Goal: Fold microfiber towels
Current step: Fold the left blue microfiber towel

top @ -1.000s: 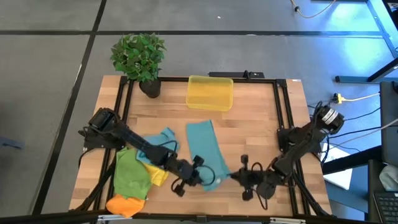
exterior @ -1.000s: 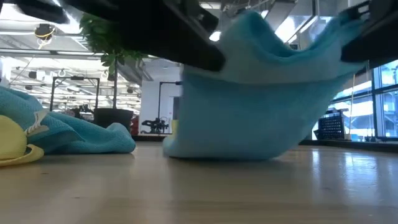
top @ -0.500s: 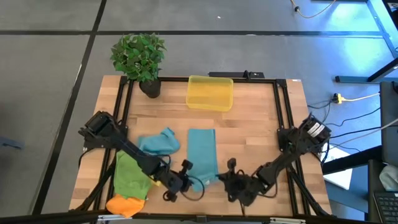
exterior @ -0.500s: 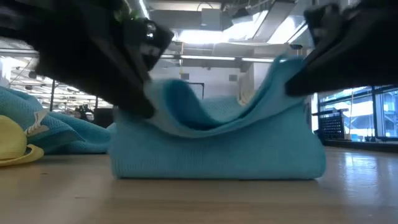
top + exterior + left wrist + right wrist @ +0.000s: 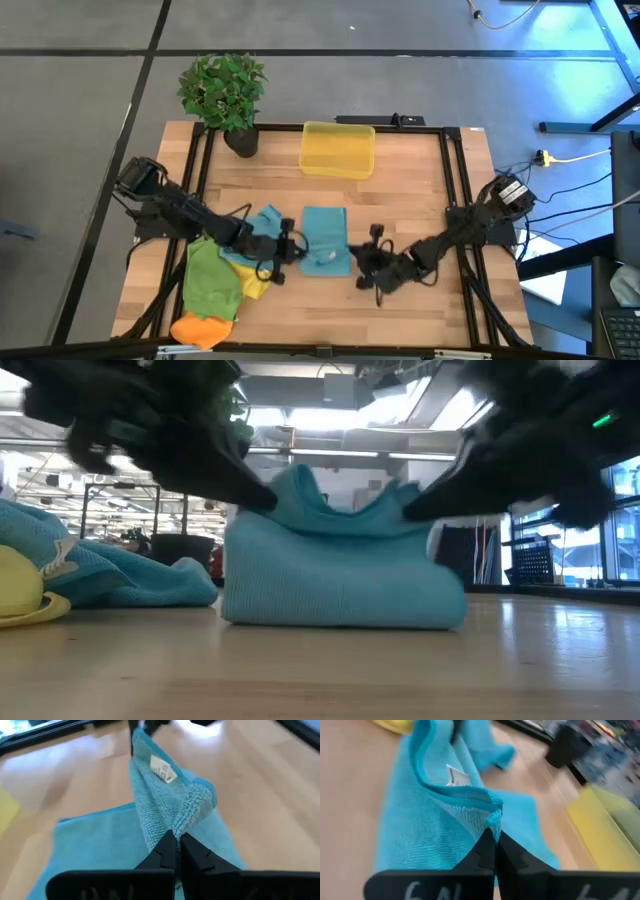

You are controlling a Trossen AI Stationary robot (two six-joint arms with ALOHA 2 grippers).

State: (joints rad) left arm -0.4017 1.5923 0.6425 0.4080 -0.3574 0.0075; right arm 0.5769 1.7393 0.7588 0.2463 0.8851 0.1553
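A teal-blue microfiber towel (image 5: pixel 325 232) lies mid-table, partly doubled over itself. My left gripper (image 5: pixel 297 246) is shut on its raised left corner. My right gripper (image 5: pixel 355 256) is shut on its raised right corner. The lifted edge (image 5: pixel 340 510) carries a white label (image 5: pixel 161 768) and sags between the grippers. A crumpled teal towel (image 5: pixel 262 224) lies to the left. Green (image 5: pixel 212 282), yellow (image 5: pixel 256 285) and orange (image 5: pixel 200 328) towels lie piled at the near left. My left gripper pinches the towel's raised left corner (image 5: pixel 176 826) between its two fingers, slanting down from the table's left. The corner is lifted clear; the rest lies on the table. My right gripper pinches the raised right corner (image 5: pixel 493 822) between its two fingers, slanting down from the right. That corner is lifted clear, and the edge hangs slack toward the other gripper.
A translucent yellow bin (image 5: pixel 338 149) stands at the far middle of the table. A potted plant (image 5: pixel 224 92) stands at the far left corner. Bare wood shows between the bin and the towel and along the near edge.
Both grippers have stayed shut and moved from the near edge toward the far edge, and at first a little to the left. They carried the towel's near edge up and over its own body. The far end stayed on the table, and the towel now shows shorter from above.
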